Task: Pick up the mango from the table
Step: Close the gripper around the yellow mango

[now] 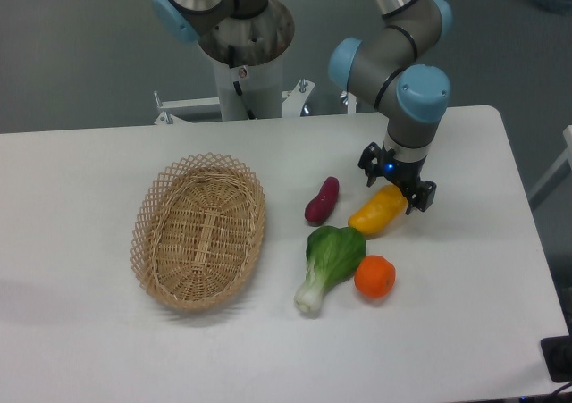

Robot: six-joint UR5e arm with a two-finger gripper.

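Observation:
The mango point(375, 213) is a yellow, elongated fruit with an orange tinge. It lies on the white table point(465, 269) right of centre, tilted up to the right. My gripper point(397, 183) points straight down over the mango's upper right end. Its two black fingers stand wide apart, one on each side of that end, and do not appear to press on the fruit. The gripper body hides the mango's tip.
A purple oblong vegetable point(322, 200) lies just left of the mango. A green bok choy point(329, 255) and a round orange fruit point(374, 276) lie just in front of it. A wicker basket point(200, 230) stands at the left. The robot base point(243, 54) is at the back.

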